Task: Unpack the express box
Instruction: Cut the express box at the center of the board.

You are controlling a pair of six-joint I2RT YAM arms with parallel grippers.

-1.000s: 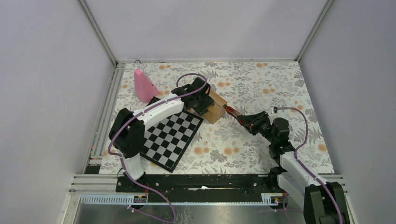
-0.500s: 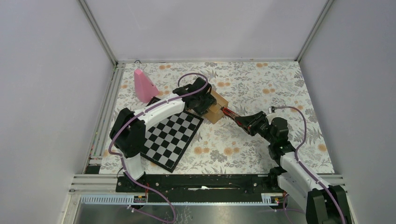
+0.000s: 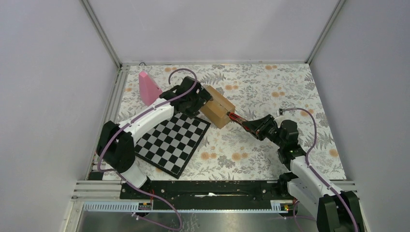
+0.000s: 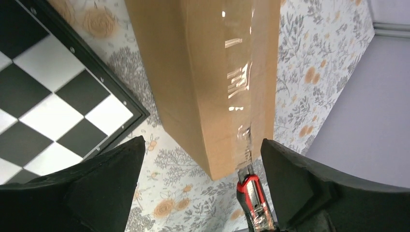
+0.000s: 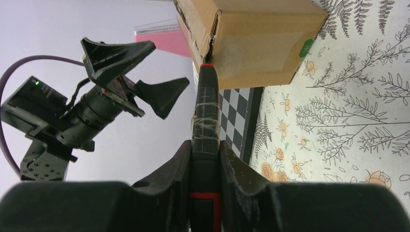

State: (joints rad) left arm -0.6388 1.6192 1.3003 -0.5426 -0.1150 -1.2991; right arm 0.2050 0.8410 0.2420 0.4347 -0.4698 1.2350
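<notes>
**Entry: blade at the carton seam, left hand off the carton**

My right hand (image 5: 205,162) is clamped on the taped handle of a red and black knife (image 5: 205,111), both fingers pressed against its sides. From the overhead view this hand (image 3: 255,126) sits right of centre, with the knife (image 3: 237,118) pointing left and away from me. The knife tip meets the express box (image 5: 261,43) at the top edge of its near end, where the cardboard and tape look ragged. A small green mark (image 5: 306,48) shows on the box face that is turned toward this hand.

My left hand (image 4: 202,141) is spread wide and grips nothing. Its two fingers (image 4: 111,179) stand apart on either side of the near end of the express box (image 4: 208,72) without touching it. Clear tape (image 4: 239,77) runs along the length of the box's top, and it is torn at the end where the knife tip (image 4: 249,186) shows. Overhead, this hand (image 3: 194,99) hangs just left of the box.

The express box (image 3: 217,107) lies on the flower-patterned desk (image 3: 270,92), near its middle and turned diagonally to its edges. It is just beside the far right corner of the chessboard (image 3: 169,140); I cannot tell whether they touch. A pink cone (image 3: 148,88) stands upright at the far left, well apart from the box.
</notes>
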